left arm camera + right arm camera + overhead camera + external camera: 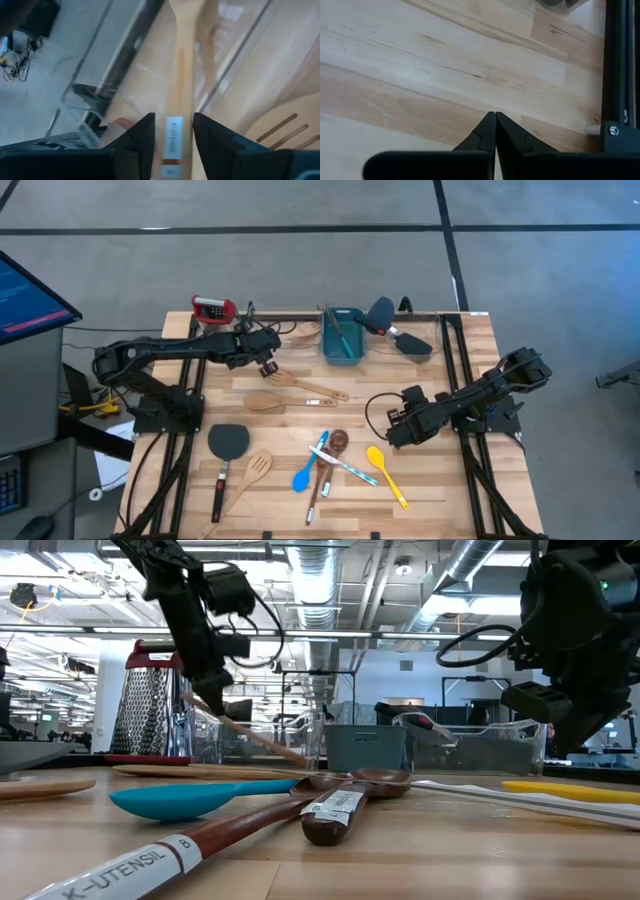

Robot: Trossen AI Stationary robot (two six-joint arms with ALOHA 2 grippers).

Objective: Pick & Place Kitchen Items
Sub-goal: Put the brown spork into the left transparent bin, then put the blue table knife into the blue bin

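My left gripper hangs over the far left part of the table, partly open around the handle of a pale wooden spoon. The spoon slants away toward a clear bin. My right gripper is shut and holds nothing, just above bare tabletop at right of centre. Lying flat on the table are a slotted wooden spatula, a wooden spoon, a black spatula, another slotted spatula, a blue spoon, a dark-brown spoon and a yellow spoon. My left gripper does not grip the pale wooden spoon; its handle, near the labelled end, is between the two parted fingers. The fingers come from above. The handle end is raised and the spoon tilts down away from the gripper; where its far end rests does not show.
A teal tub with utensils in it stands at the far edge, a clear bin on each side of it. A black spatula with a red handle lies by the right bin. A red-topped grater stands at the far left. Black frame rails run along both sides.
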